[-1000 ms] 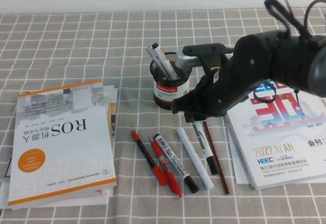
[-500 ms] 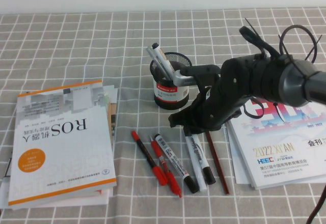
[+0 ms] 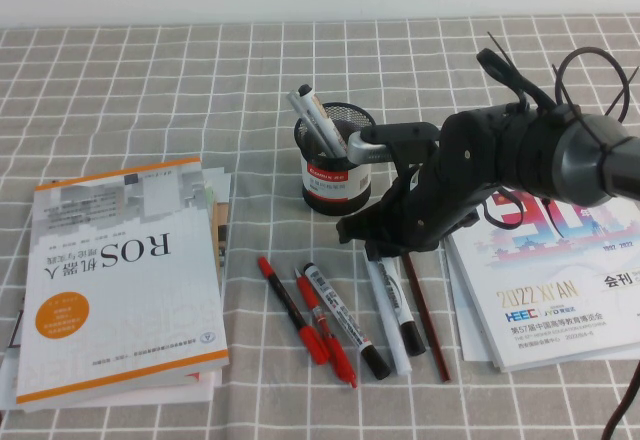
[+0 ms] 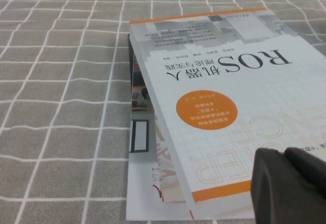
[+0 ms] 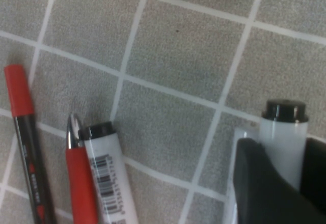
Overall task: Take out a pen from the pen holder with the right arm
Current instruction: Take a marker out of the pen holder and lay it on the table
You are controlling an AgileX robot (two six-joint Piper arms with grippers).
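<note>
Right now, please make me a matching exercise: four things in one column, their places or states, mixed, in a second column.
1 pen holder
2 ROS book
3 right gripper
4 left gripper

a on the near side of the book
b shut on the white marker
c lying on the robot's left
d upright, with pens inside

Pairs: 1-d, 2-c, 3-b, 4-a

Pen holder (image 3: 335, 175): mid-table, pens (image 3: 318, 120) standing in it.
Pen row (image 3: 330, 325): before the holder, between 2 stacks.
Book stack (image 3: 120, 280): left.
Magazines (image 3: 550, 300): right.
Right gripper (image 3: 385, 250): before the holder, around a marker (image 3: 403, 310) in the row.
Left gripper (image 4: 290, 183): before the book stack.
</note>
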